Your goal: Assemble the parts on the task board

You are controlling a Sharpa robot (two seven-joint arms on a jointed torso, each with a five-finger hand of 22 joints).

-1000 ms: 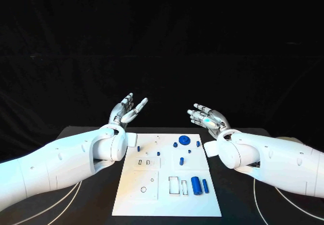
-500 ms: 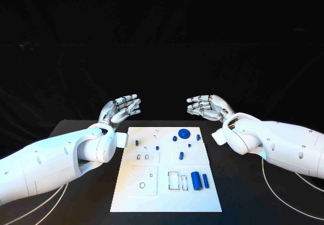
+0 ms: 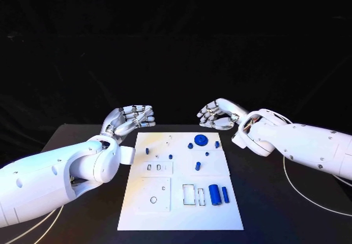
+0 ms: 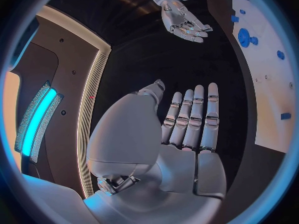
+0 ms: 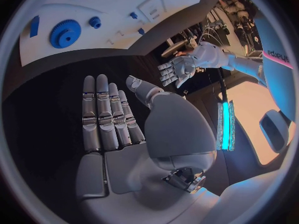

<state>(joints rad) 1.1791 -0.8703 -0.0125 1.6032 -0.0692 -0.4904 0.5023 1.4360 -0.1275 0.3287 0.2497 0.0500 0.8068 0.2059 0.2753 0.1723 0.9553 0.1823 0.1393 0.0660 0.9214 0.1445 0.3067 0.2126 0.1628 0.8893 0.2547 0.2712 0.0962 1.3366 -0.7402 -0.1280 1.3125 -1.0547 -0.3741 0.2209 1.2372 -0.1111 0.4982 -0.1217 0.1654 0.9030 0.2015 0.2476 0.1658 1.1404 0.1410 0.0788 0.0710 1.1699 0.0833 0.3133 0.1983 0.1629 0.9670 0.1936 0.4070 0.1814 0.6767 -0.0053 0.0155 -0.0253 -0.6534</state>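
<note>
We see both hands raised beyond the task board [image 3: 180, 218], empty. The left hand [image 3: 130, 120] and right hand [image 3: 217, 114] have fingers partly curled and close together.

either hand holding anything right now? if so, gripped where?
Nothing is held. The left hand and right hand both show bare palms with fingers partly curled, above the table beyond the task board; the blue parts lie on the board.

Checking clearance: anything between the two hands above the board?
No. Head view shows only a bare gap between left hand and right hand, beyond the board's far edge.
</note>
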